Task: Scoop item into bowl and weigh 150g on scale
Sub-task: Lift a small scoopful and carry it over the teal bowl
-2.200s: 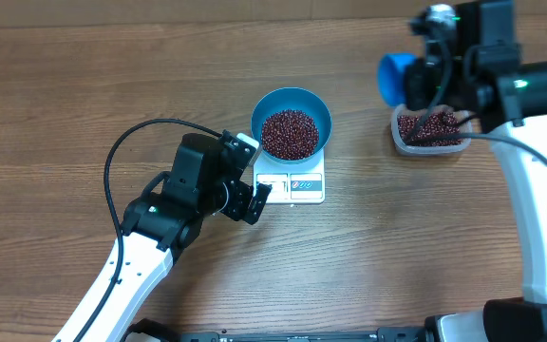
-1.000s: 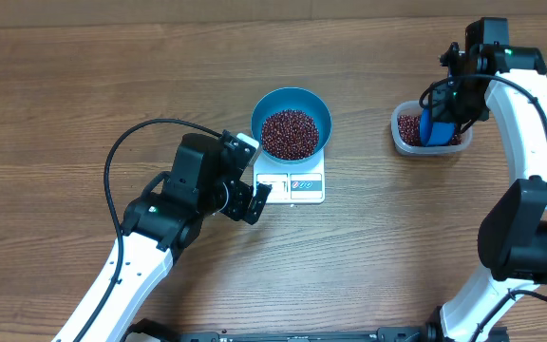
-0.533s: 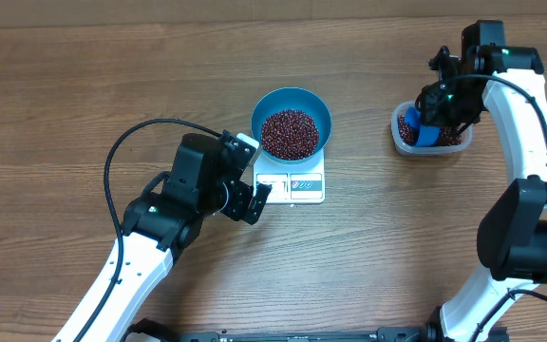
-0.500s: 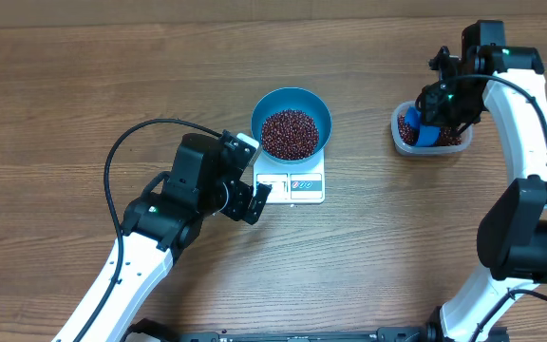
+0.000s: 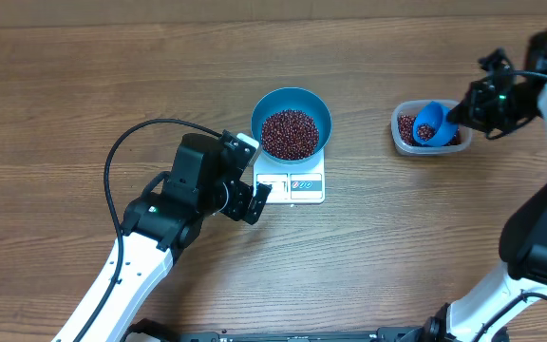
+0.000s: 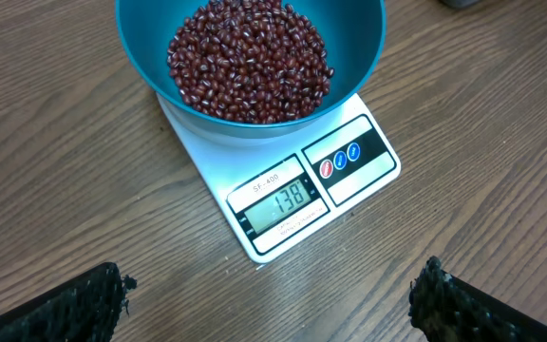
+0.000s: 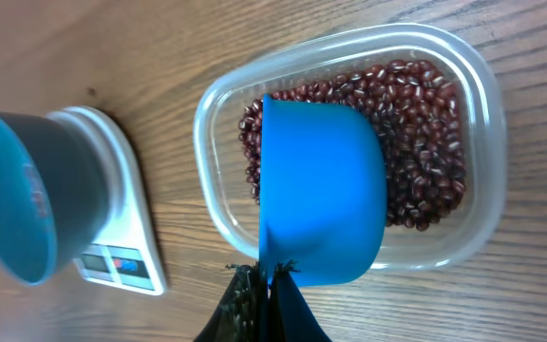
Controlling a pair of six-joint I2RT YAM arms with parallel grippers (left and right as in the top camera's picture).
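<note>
Change: right gripper (image 7: 266,296) has swung out right; blue scoop (image 5: 429,122) now lies low in the clear tub (image 7: 218,190), handle clamped.
Meaning: another dip is likely, since the scale (image 6: 297,195) reads 138, short of target.
Left gripper (image 6: 264,304): spread wide, empty.
Beans (image 6: 250,57): glossy ovals heaped in the smooth blue bowl (image 6: 368,38) on the flat white scale.

The overhead view looks straight down from high up. It takes in the whole tabletop (image 5: 84,76) and both arms, with the scale (image 5: 297,185) and blue bowl (image 5: 292,98) at centre and the clear tub (image 5: 431,151) at upper right. The left wrist view looks steeply down from close range at scale (image 6: 292,195) and bowl (image 6: 359,57), with the left pincer (image 6: 269,318) at its lower corners. The right wrist view, rolled sideways, sits close over the tub (image 7: 487,142) and blue scoop (image 7: 321,190). Scale (image 7: 126,218) and bowl (image 7: 27,190) show at its left edge, so all three views share them.
</note>
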